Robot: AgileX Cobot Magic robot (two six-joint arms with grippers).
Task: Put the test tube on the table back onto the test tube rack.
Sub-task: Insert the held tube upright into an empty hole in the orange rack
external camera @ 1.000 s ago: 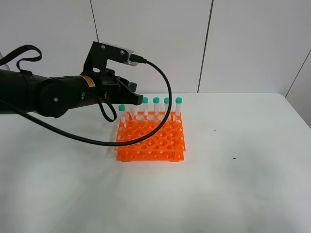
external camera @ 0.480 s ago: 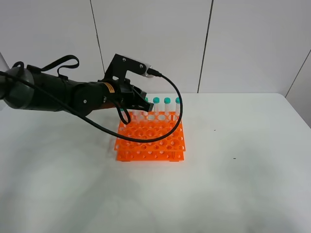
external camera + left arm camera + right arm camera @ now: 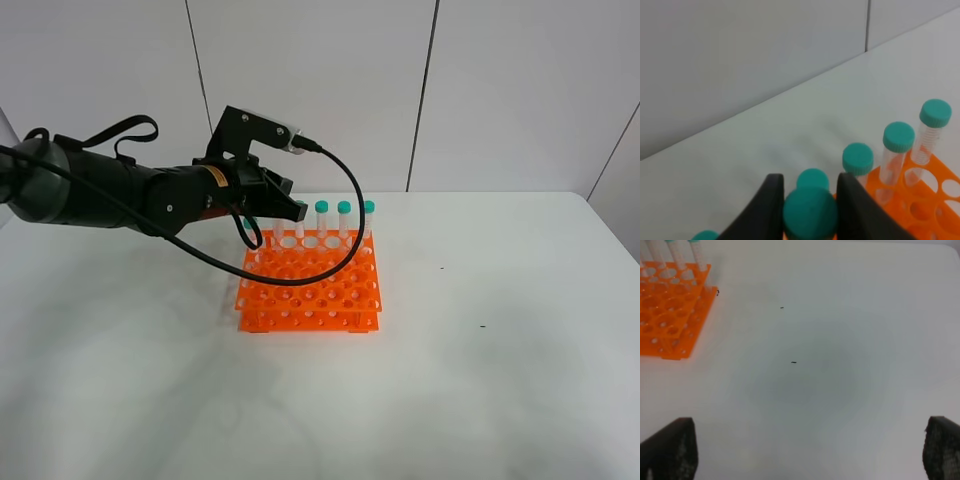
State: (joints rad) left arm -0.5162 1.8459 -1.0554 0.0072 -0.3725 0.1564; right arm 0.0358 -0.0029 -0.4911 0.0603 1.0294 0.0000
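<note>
Left gripper – jaws closed on the teal cap of the test tube. The tube is held over the rear row of the test tube rack, beside the standing capped tubes; whether its tip is in a hole cannot be told. Right gripper – fingers spread wide apart, empty, above the bare table, well clear of the rack.

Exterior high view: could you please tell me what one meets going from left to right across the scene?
Left arm → test tube rack → dark speck → second dark speck, nearer the front.
</note>
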